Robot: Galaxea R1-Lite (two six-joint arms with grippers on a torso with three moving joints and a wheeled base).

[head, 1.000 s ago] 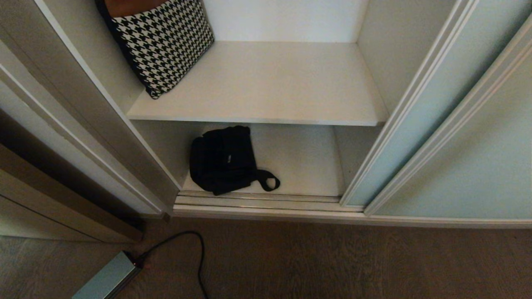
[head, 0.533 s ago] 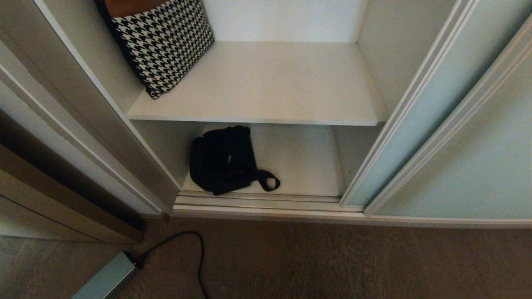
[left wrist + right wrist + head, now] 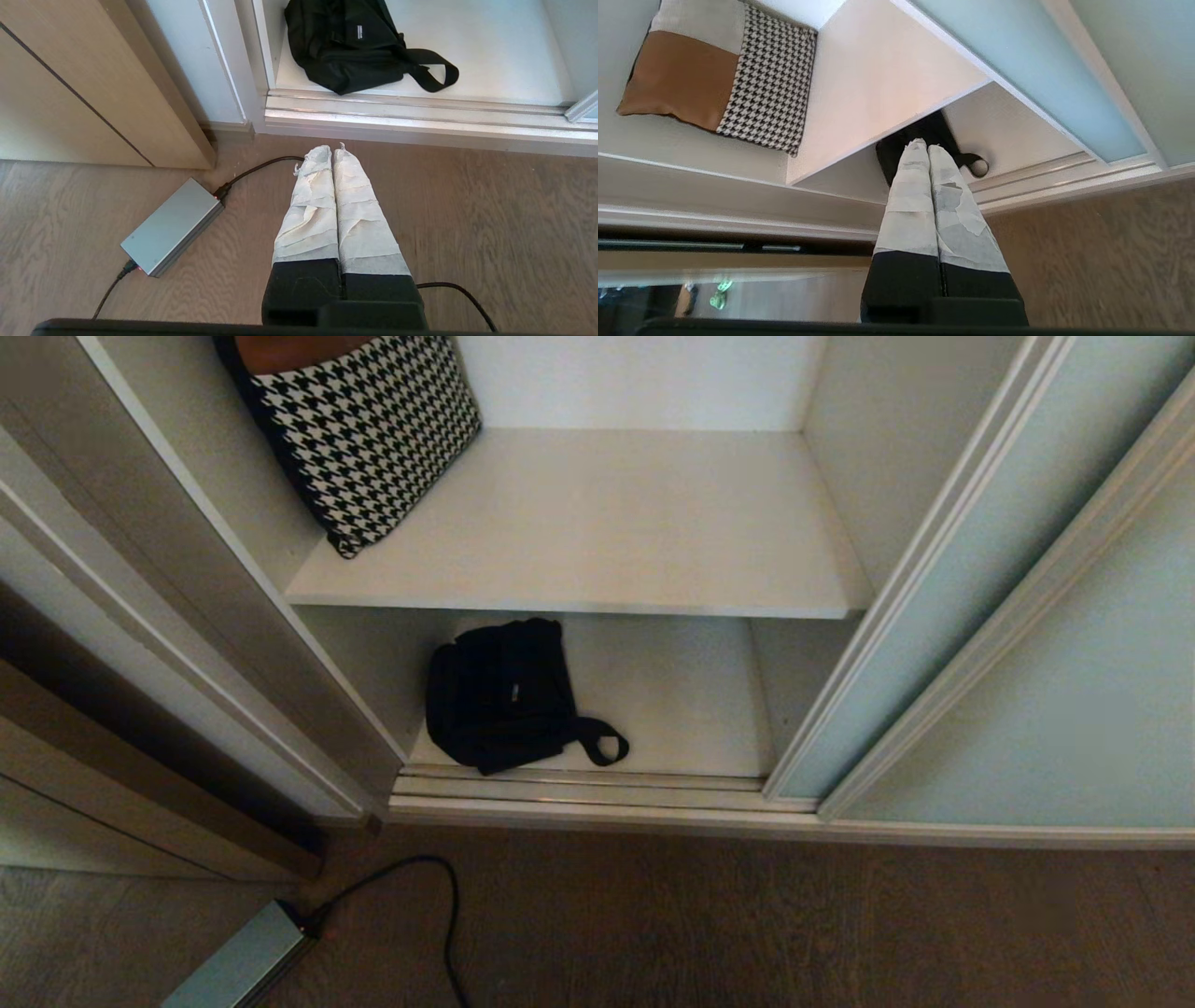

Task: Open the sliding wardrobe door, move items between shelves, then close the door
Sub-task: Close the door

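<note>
The sliding wardrobe door [image 3: 943,607] of frosted blue-green glass stands pushed to the right, leaving the wardrobe open. A black fabric bag [image 3: 499,698] with a small white label lies at the left of the bottom shelf [image 3: 681,700], its strap loop [image 3: 602,741] trailing right. The shelf above [image 3: 607,523] is bare apart from a pillow. Neither arm shows in the head view. My left gripper [image 3: 332,149] hangs shut and empty over the floor, in front of the bag [image 3: 345,44]. My right gripper [image 3: 923,145] is shut and empty, out in front of the wardrobe, pointing at the bag [image 3: 934,133].
A houndstooth and brown pillow [image 3: 359,429] leans in the upper shelf's left corner. The grooved metal floor track [image 3: 579,793] runs along the wardrobe's foot. A grey power brick [image 3: 243,961] with a black cable [image 3: 453,915] lies on the wooden floor. A wooden panel [image 3: 140,784] stands at left.
The head view shows no difference: bag, pillow and door have stayed put, and neither arm has come into it.
</note>
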